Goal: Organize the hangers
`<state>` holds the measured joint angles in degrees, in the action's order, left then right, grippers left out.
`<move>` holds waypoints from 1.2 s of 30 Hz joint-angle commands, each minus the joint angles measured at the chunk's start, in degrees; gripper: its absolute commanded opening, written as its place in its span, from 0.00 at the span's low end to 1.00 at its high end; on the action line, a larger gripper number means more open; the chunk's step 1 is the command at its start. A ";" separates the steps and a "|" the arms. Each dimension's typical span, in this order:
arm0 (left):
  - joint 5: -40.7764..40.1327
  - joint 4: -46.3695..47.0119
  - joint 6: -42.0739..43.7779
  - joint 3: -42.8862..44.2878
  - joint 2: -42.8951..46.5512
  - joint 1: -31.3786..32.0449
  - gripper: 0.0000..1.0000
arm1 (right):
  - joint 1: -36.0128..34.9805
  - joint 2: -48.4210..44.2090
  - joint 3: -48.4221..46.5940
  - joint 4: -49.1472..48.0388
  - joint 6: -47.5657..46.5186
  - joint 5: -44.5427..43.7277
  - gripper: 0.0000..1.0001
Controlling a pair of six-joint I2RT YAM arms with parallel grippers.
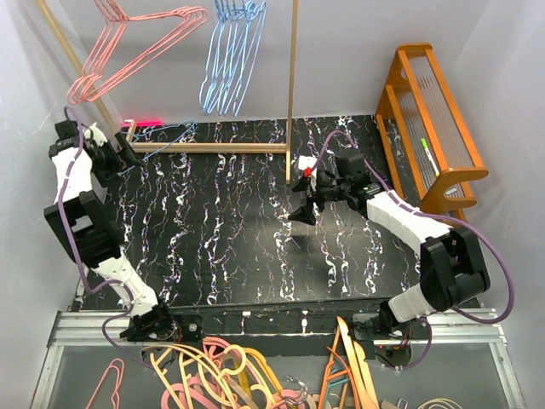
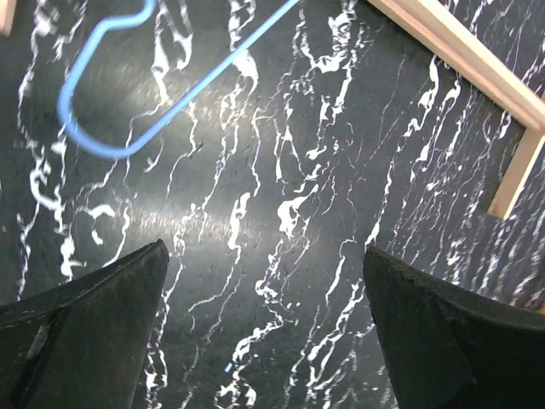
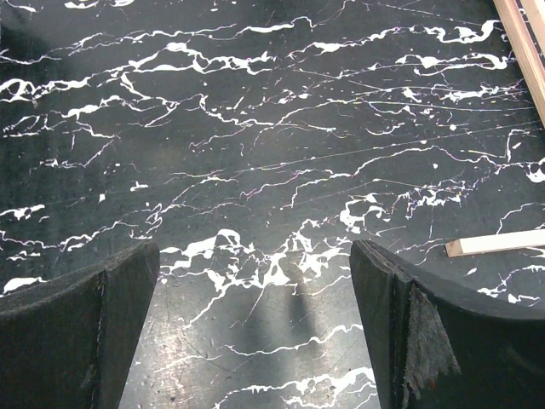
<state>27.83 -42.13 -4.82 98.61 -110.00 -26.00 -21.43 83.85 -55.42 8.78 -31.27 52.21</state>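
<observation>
Left gripper [image 2: 264,256], jaws apart and empty, is hovering beside a light-blue wire hanger [image 2: 213,78] lying on the black marbled table [image 2: 281,170]. It is needing to centre over the thin wire before closing. Right gripper [image 3: 255,256] is idling, jaws likewise spread.

Black table [image 1: 230,256] with white marble veining, pink-red hangers [image 1: 128,47] far left, light blue hangers [image 1: 230,60] just right of them, orange rack [image 1: 434,128] at right, pale wood frame [image 1: 213,146], white-and-black arms [image 1: 400,217].
</observation>
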 commanded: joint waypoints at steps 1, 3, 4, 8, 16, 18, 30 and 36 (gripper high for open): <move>2.57 4.75 -11.27 -5.14 7.24 -3.46 0.97 | -0.91 0.70 -3.08 -1.22 -4.22 0.24 0.98; -0.38 6.50 -13.90 -6.94 8.00 -3.70 0.97 | -1.09 1.38 -3.83 -0.44 -5.41 0.03 0.98; -2.03 8.33 -15.48 -8.47 8.70 -3.71 0.97 | -1.20 1.78 -4.33 -0.02 -5.95 0.04 0.98; -7.99 20.33 -23.29 -17.90 13.74 -3.67 0.97 | -1.55 3.28 -6.55 1.85 -7.98 -0.47 0.98; -20.68 50.13 -32.64 -40.04 23.03 0.33 0.97 | -1.97 4.56 -10.02 5.20 -11.89 -2.45 0.98; -24.96 54.14 -35.37 -42.52 22.68 1.83 0.97 | -2.10 4.15 -10.02 5.14 -12.56 -3.02 0.98; -42.63 82.14 -50.21 -57.01 17.74 10.96 0.97 | -1.77 -0.24 -15.83 25.46 -32.14 -14.18 0.98; -47.16 83.52 -55.34 -60.72 18.36 11.42 0.97 | -2.23 3.13 -22.45 40.24 -39.83 -19.49 0.98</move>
<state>-13.15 35.38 -54.78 39.59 -92.79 -14.79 -23.20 86.35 -72.79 36.38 -60.82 37.26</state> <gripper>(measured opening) 0.970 0.983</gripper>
